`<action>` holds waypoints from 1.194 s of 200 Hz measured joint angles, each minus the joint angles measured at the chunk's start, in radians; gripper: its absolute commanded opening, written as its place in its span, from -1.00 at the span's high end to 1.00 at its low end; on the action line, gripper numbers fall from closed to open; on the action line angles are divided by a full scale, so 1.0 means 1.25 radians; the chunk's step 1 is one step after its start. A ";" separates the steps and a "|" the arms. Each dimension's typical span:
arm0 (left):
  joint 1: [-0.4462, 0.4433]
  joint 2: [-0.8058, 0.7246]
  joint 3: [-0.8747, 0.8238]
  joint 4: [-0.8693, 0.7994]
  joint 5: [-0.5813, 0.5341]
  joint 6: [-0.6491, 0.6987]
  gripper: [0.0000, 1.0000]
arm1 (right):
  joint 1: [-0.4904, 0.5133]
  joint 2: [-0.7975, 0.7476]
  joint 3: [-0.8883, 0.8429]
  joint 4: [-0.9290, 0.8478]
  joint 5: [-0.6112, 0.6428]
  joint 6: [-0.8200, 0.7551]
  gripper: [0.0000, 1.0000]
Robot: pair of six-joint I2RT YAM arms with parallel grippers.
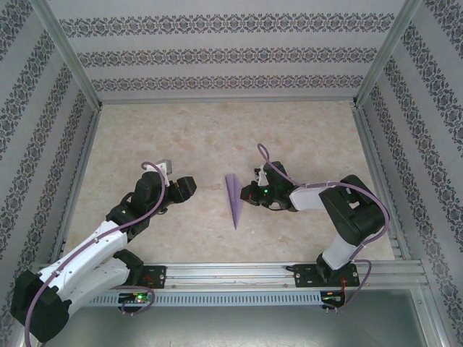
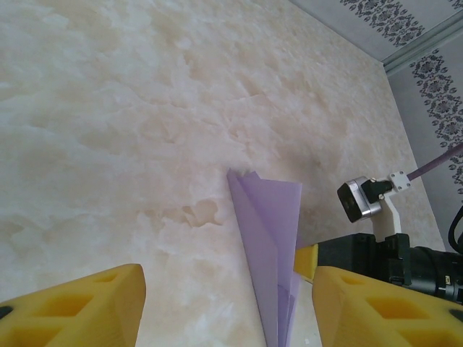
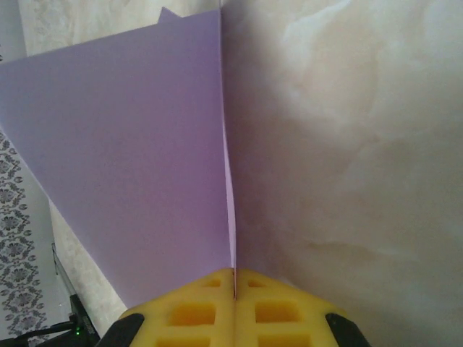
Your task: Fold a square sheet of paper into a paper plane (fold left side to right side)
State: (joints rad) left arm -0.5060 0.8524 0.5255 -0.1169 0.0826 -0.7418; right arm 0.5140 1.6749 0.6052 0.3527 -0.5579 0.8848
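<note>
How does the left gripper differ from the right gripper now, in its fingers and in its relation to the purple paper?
The left gripper has its fingers apart; the right gripper has them pressed together. The left gripper holds nothing and is apart from the paper plane; the right gripper pinches its edge. Both have yellow fingers and face the paper plane from opposite sides.

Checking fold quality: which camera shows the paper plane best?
Left wrist: the paper plane is large, its layers and crease clear, tip cut off below. Top external shows the whole dart, small. Right wrist shows one flat wing, close up.
</note>
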 measured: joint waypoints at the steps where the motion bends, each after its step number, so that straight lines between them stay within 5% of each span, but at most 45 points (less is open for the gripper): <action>1: 0.000 0.000 0.000 0.000 0.000 0.000 -0.24 | 0.000 0.000 0.000 0.000 0.000 0.000 0.88; 82: 0.003 0.006 0.000 -0.002 0.000 0.001 -0.28 | -0.001 -0.056 -0.005 -0.026 0.030 -0.036 0.38; 130: 0.014 -0.016 0.000 -0.018 -0.004 0.016 -0.37 | 0.003 -0.137 0.017 -0.199 0.114 -0.099 0.08; 183: 0.031 -0.114 -0.006 -0.048 -0.019 0.034 -0.43 | 0.077 -0.225 0.160 -0.474 0.227 -0.200 0.16; 239: 0.041 -0.139 -0.040 -0.067 -0.019 0.034 -0.43 | 0.149 -0.133 0.230 -0.570 0.235 -0.208 0.13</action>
State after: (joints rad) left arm -0.4553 0.6788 0.4751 -0.2005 0.0586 -0.6991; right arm 0.7006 1.5082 0.8932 -0.3599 -0.2642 0.6247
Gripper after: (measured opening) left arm 0.713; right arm 0.431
